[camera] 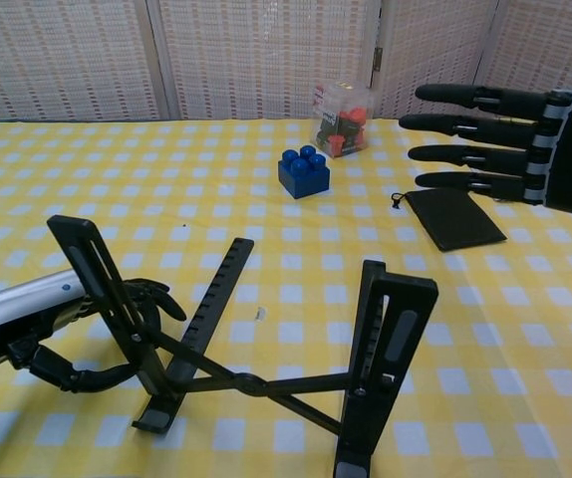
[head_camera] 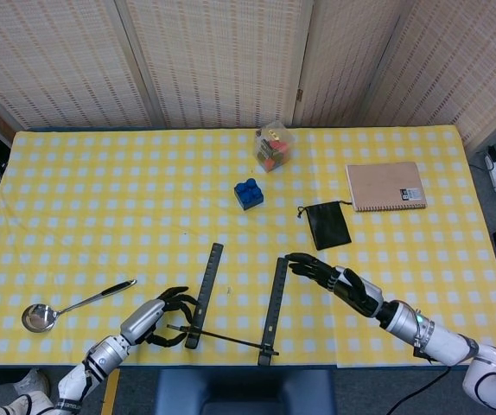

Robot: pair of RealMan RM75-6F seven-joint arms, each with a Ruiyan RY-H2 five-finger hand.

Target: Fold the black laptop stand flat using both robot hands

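**Inspector A:** Head view puts the black laptop stand (head_camera: 235, 303) at lower centre of the frame, on the near edge of the yellow checked table (head_camera: 101, 190). It is unfolded: two long rails run from the near edge away toward the far side, roughly parallel, joined by a thin cross bar near the bottom.

**Inspector B:** Chest view agrees. The stand (camera: 256, 349) fills the lower half of the frame, with both rails raised at a slant and the scissor links crossing low between them. Not flat yet.

**Inspector A:** Position of the left hand (head_camera: 157, 313)?

**Inspector B:** Lower left, just beside the left rail on its outer side. In the chest view the left hand (camera: 77, 339) has its fingers curled about that rail's raised upright. Whether they actually press on it I cannot tell; contact looks likely but is partly hidden behind the bar.

**Inspector A:** And the right hand (head_camera: 330, 277)?

**Inspector B:** Flat, fingers straight and apart, holding nothing. Its fingertips reach the far end of the right rail in the head view. In the chest view the right hand (camera: 495, 124) hangs at upper right, above and beyond that rail, not touching it.

**Inspector A:** Judgement?

**Inspector B:** The governing relation is that each rail lies inboard of its own hand, long axes running away from the robot. The left hand is the closer. The right must likely come down and inward onto its rail before the two can be pressed together and flattened.
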